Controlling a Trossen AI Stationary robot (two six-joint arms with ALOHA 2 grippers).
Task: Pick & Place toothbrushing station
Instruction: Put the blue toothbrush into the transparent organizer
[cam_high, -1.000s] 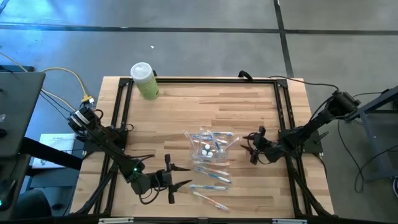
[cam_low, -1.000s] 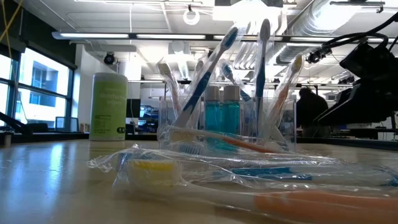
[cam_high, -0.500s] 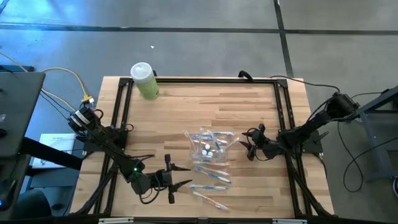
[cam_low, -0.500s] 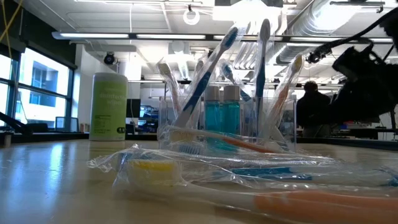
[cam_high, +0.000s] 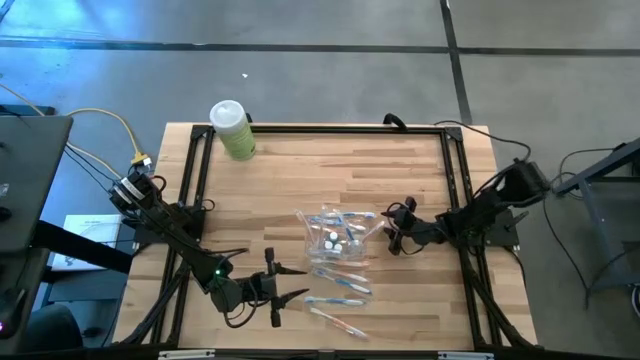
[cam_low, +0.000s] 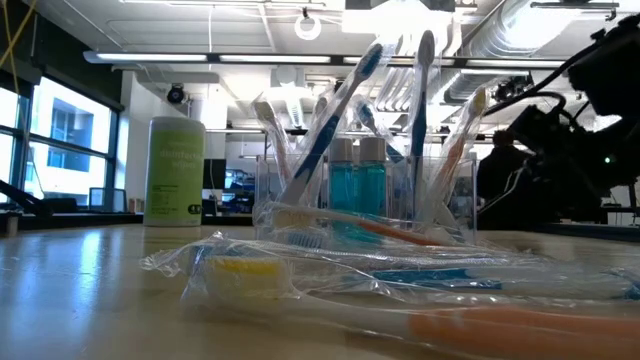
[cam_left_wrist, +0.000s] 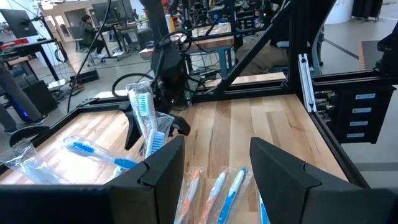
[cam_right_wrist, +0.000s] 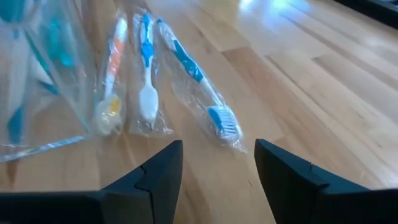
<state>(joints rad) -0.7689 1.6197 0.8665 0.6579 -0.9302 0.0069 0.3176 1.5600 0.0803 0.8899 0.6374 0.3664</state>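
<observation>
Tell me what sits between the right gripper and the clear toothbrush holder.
Nothing: in the high view only bare wood of the table separates the open right gripper from the clear toothbrush holder.

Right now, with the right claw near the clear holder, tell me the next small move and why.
Probably ease the right claw a little further toward the clear toothbrush holder. Its fingers stand open with nothing between them, and a gap still separates it from the holder in the high view. The left claw waits open near the table's front edge, beside the wrapped toothbrushes.
</observation>
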